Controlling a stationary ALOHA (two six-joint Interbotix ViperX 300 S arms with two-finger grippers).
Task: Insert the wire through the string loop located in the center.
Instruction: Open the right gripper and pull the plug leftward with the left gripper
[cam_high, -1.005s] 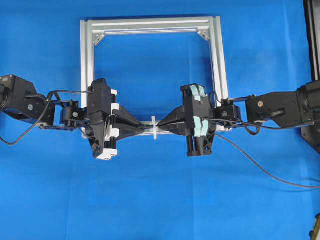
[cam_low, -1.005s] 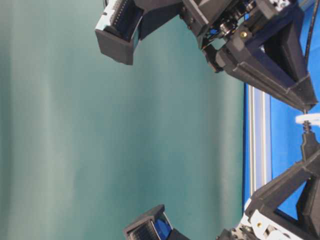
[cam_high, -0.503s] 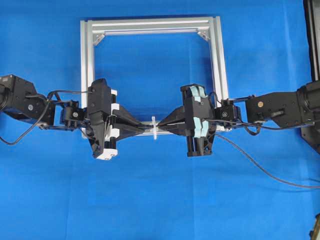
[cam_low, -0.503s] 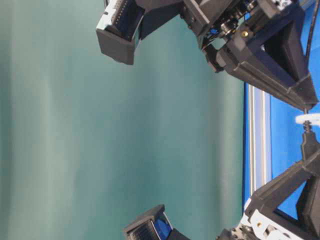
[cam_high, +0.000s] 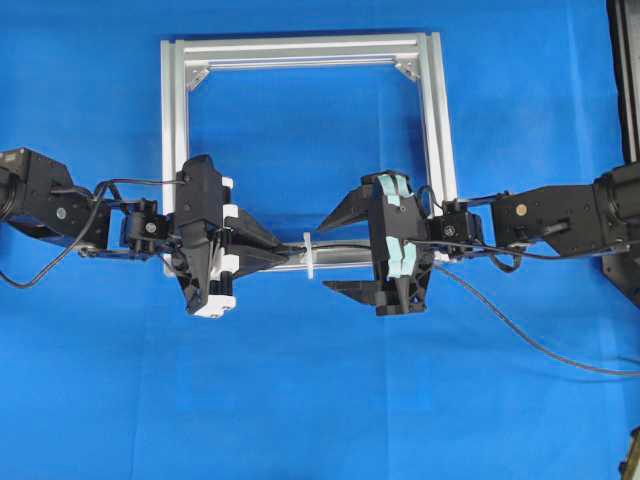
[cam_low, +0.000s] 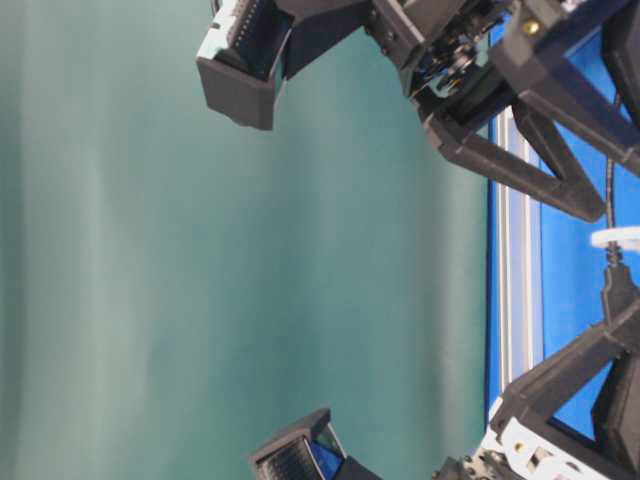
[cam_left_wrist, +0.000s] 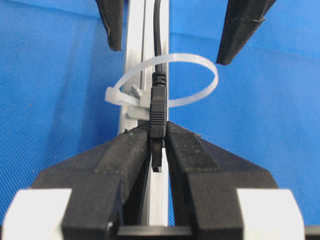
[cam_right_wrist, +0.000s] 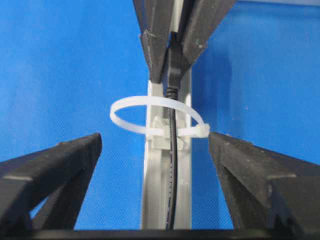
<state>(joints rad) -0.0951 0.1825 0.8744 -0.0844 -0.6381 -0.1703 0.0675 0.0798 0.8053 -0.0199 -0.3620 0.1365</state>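
1. Since a second ago my right gripper (cam_high: 336, 252) has sprung its jaws wide apart, letting go of the wire (cam_right_wrist: 172, 165); nothing else has shifted.
2. Blue surface (cam_high: 320, 400) carries the silver frame (cam_high: 300, 50) toward its far edge, and both arms reach in level from the left and right edges to meet at the frame's near bar, which I judge keeps the handover right at the loop.
3. My left gripper (cam_left_wrist: 157, 145) has its jaws clamped on the plug (cam_left_wrist: 158, 112) of the wire, pointing along the bar, which is why the right one could release.
4. Behind the plug, the wire runs through the string loop (cam_left_wrist: 195, 62) at the middle of the near bar and on between the right gripper's open jaws, touching neither.
5. I'd say the threading is done; pulling slack remains.
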